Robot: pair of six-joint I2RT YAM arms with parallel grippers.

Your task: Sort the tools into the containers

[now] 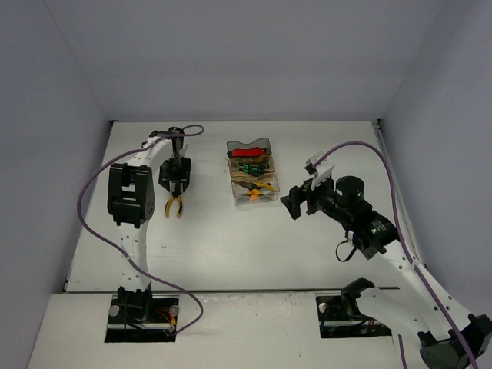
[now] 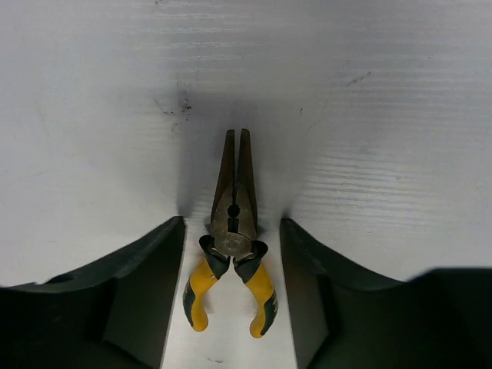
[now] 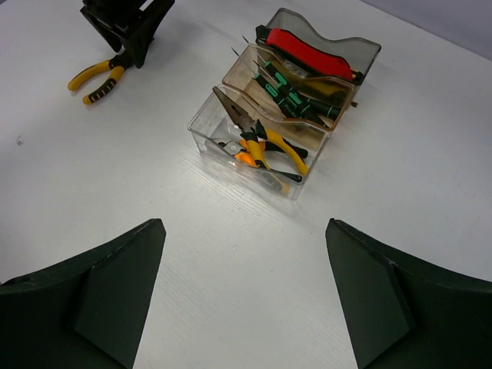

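Note:
A yellow-handled pliers [image 2: 233, 238] lies flat on the white table, jaws closed and pointing away. My left gripper [image 2: 232, 223] is open, one finger on each side of its pivot, neither touching it. It shows in the top view [image 1: 175, 191] with the pliers' handles [image 1: 175, 206] sticking out below it. The three joined bins [image 1: 265, 175] stand at centre: the grey bin [image 3: 367, 51] holds a red-handled cutter [image 3: 307, 52], the amber bin [image 3: 237, 74] holds green-black screwdrivers [image 3: 296, 91], and the clear bin [image 3: 206, 123] holds yellow and orange pliers [image 3: 265, 146]. My right gripper [image 3: 244, 227] is open and empty, above bare table to the right of the clear bin.
White walls close in the table at the back and both sides. The left arm's elbow [image 1: 129, 196] and its purple cable [image 1: 88, 196] stand left of the pliers. The right arm [image 1: 361, 219] reaches in from the right.

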